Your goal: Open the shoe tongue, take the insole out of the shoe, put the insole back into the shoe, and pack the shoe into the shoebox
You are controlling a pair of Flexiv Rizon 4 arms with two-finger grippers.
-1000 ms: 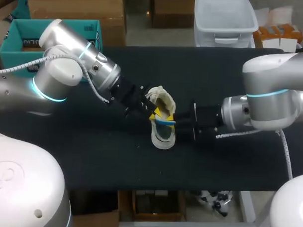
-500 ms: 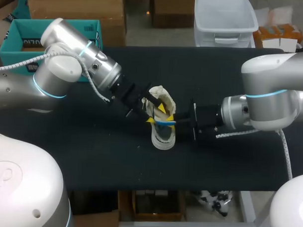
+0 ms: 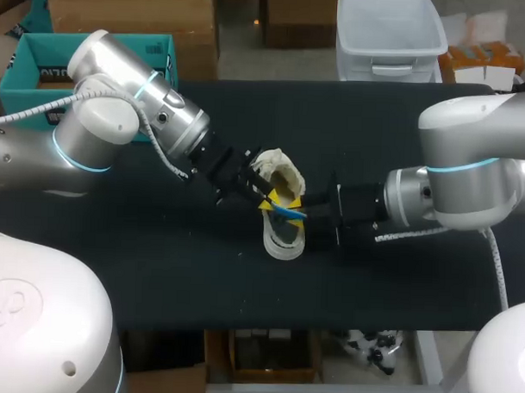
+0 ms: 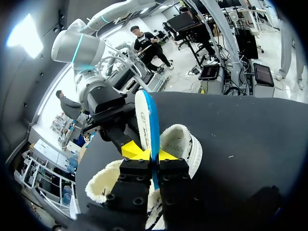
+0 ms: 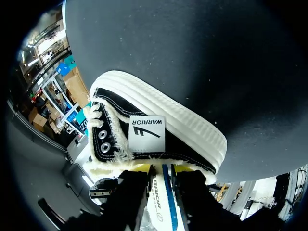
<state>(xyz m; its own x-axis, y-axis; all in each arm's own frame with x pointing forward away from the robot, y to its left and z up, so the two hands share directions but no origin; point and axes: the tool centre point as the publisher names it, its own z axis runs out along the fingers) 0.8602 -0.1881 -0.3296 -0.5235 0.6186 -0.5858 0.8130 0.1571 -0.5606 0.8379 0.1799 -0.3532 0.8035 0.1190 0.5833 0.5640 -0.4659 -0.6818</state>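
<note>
1. Insole (image 3: 289, 212) stood on edge at the shoe (image 3: 283, 238), pinched by the left gripper (image 3: 267, 197) only.
2. Left gripper (image 4: 148, 155) was closed tight on the upright insole (image 4: 147, 118), with the fleece-lined shoe (image 4: 184, 143) just under its tips.
3. Right gripper (image 5: 161, 169) was slightly open around the insole (image 5: 161, 192), with the shoe (image 5: 154, 130) directly ahead of its 2 fingers.

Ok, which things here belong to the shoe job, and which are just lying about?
Job: shoe; blue-edged insole, clamped by the left tool only; teal box, probably the shoebox.
Lying about: a pale speck on the black table.
</note>
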